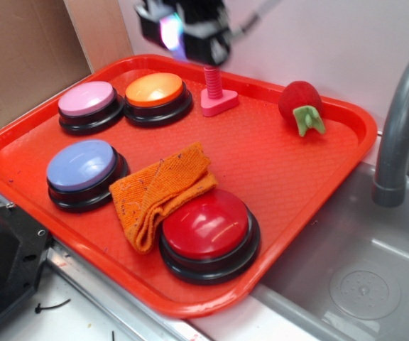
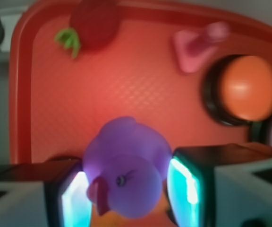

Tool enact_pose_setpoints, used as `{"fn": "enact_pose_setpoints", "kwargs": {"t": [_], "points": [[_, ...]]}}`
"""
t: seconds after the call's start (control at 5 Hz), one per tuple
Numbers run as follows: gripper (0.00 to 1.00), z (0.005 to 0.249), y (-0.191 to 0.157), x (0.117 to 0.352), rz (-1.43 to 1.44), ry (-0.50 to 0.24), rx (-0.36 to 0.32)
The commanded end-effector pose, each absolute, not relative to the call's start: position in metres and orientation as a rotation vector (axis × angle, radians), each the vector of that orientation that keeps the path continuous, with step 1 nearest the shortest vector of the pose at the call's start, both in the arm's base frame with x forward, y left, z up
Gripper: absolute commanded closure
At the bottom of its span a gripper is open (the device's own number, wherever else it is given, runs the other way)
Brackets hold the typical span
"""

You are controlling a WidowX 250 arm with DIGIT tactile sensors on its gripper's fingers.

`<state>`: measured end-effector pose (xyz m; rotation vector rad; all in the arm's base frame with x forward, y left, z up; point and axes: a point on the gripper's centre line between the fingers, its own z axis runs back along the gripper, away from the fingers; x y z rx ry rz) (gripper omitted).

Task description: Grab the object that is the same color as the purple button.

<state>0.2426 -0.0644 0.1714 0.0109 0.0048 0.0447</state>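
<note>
Purple duck [image 2: 126, 170] sits clamped between the fingers [image 2: 185, 187] in wrist view, hidden in exterior.

The duck [image 2: 126, 165] is small, violet-purple, with a red beak and a dark eye. It sits pinched between the tool's [image 2: 129, 189] two pads, raised above the tray's far edge.
</note>
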Motion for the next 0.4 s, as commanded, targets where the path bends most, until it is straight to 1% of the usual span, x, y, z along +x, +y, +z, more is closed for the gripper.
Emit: {"fn": "enact_pose_setpoints", "kwargs": {"t": [0.0,0.2], "points": [[1.00,0.2355,-0.0116,0.2227,0.186,-0.104,-0.033],[1.00,0.2364,-0.0077,0.2218,0.160,-0.124,-0.021]]}}
